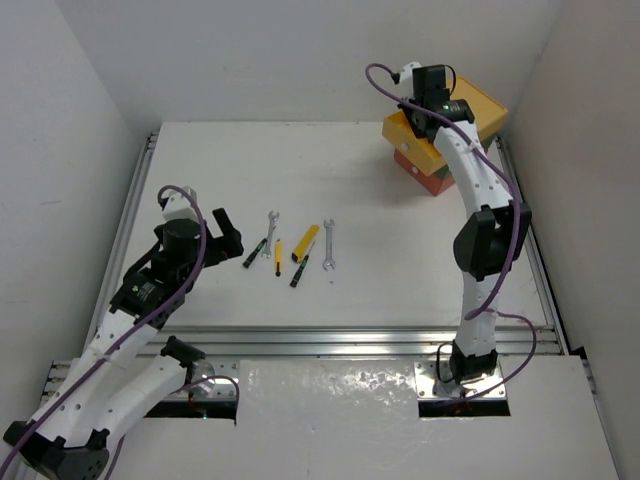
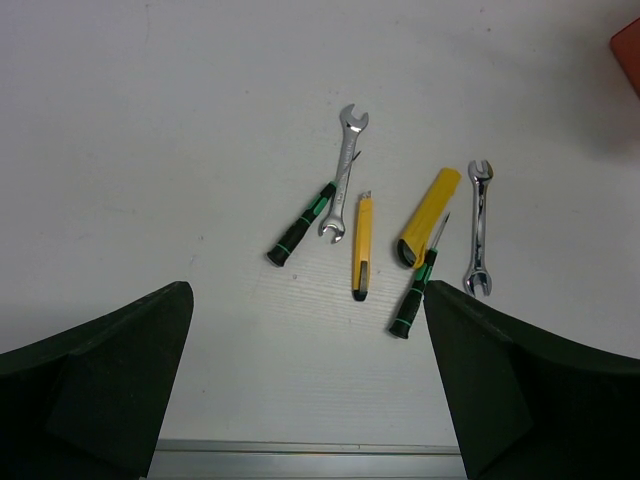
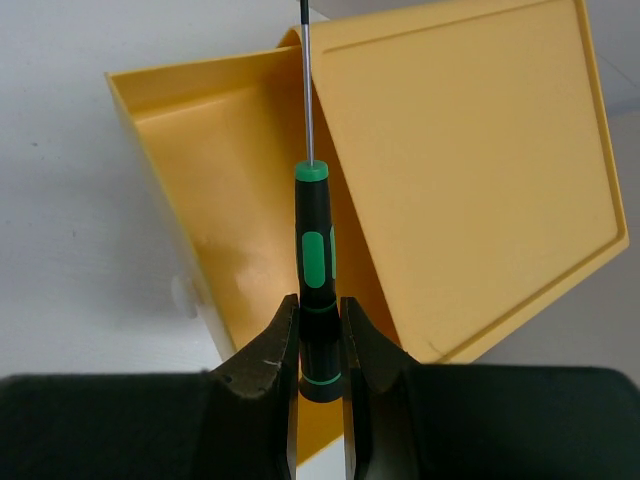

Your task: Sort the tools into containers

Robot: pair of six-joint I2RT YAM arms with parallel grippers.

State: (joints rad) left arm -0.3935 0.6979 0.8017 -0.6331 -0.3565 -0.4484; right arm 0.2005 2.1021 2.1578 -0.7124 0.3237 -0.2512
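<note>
One screwdriver (image 3: 316,260) pinched in right arm's (image 1: 480,190) jaws, stretched over yellow drawer (image 3: 215,200); left arm (image 1: 150,285) seemingly hovers, jaws wide.

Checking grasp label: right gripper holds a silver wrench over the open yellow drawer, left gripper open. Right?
No wrench: the right gripper holds a black-green screwdriver over the open yellow drawer, per the right wrist view. The left gripper is open.

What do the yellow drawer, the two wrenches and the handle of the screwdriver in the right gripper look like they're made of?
The yellow drawer is likely moulded plastic: uniform colour, matte with a soft sheen. The two wrenches look like metal, probably polished steel, given their bright silver reflections. The screwdriver handle seems to be black plastic with green inserts, possibly rubbery. Its thin shaft looks like metal.
</note>
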